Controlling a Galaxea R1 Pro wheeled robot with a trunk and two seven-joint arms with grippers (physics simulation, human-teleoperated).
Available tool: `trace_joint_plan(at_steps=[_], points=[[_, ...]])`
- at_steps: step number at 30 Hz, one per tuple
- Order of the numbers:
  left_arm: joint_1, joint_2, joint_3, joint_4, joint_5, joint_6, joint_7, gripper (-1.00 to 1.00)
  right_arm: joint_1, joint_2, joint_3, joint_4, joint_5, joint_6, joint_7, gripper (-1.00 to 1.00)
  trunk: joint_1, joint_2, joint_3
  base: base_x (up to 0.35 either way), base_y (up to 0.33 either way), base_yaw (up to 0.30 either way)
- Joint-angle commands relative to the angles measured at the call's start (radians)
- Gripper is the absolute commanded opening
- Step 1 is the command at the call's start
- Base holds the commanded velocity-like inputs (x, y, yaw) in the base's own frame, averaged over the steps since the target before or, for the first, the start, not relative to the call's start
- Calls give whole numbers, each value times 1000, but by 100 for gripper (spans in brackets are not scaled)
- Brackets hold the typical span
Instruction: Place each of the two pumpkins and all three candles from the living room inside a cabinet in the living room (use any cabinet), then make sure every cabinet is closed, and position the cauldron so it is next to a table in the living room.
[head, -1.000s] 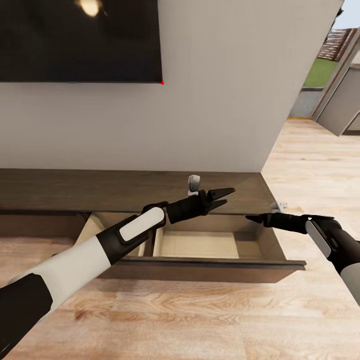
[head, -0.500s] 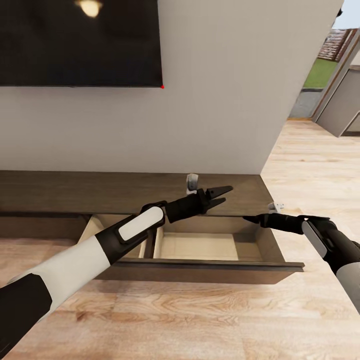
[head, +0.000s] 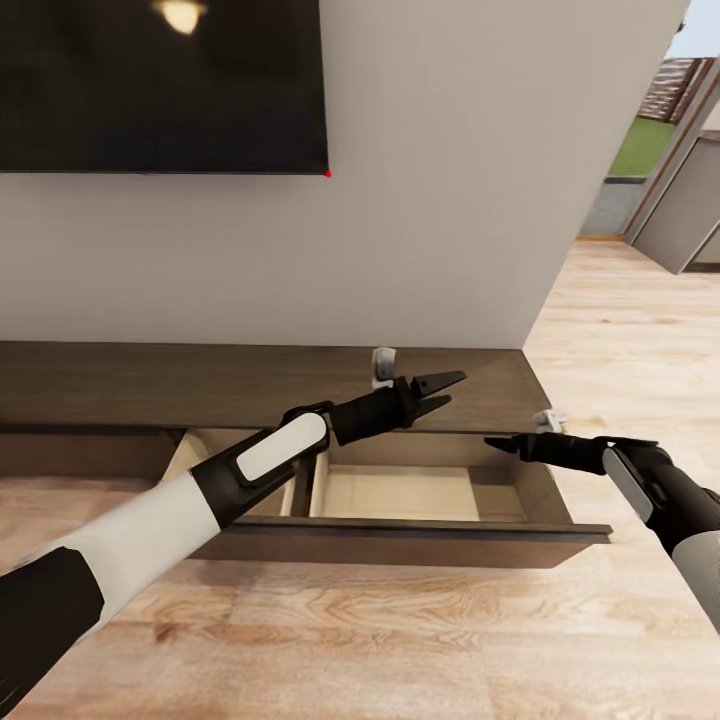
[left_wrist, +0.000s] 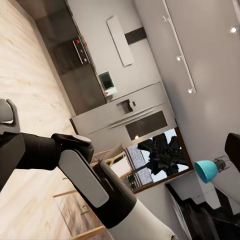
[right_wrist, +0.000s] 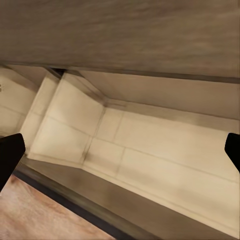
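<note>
1. The cabinet (head: 150, 380), a long, low dark-brown unit, ran across the middle of the head view against the pale wall (head: 450, 200). Its top surface stretched from the left edge to right of centre.
2. One drawer (head: 420, 490) of the cabinet stood pulled out in the lower centre of the head view. Its pale beige interior lay exposed, and its dark front panel ran along the near side. In the right wrist view the same drawer (right_wrist: 150, 150) appeared as a light-coloured box with nothing resting on the visible floor.
3. The left gripper (head: 440, 392) was at the centre of the head view, above the back edge of the open drawer and in front of the cabinet top. Its two dark fingers were spread apart and held nothing.
4. The right gripper (head: 497, 441) was right of centre in the head view, over the right end of the open drawer. From this angle its fingers overlapped. In the right wrist view the dark fingertips (right_wrist: 10, 155) sat at opposite edges of the frame, so the jaws were wide apart and empty.
5. A small white and grey piece just behind the left gripper was part of the gripper's own wrist mount.
6. A dark wall-mounted screen (head: 160, 90) filled the upper left of the head view, and light wood floor (head: 400, 640) covered the lower part.
7. The left wrist view showed the right arm (left_wrist: 85, 180) before a distant kitchen.
</note>
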Motion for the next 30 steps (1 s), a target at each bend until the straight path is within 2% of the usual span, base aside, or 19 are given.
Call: trace_joint_plan(at_steps=[1,9,15,30], points=[[0,1,0,0,0,0,0,100,0,1,0,0,0,0,0,100,0,0,0,0,181,0],[0,16,0,-3,0,1,-3,100,0,12,0,1,0,0,0,100,0,0,0,0,251,0],[0,16,-1,-18,-1,0,-2,100,0,12,0,0,0,0,-1,100,0,0,0,0,37,-1],[0,15,-1,-18,-1,0,0,100,2,12,-1,3,-1,-1,1,100,0,0,17,0,0,-203]])
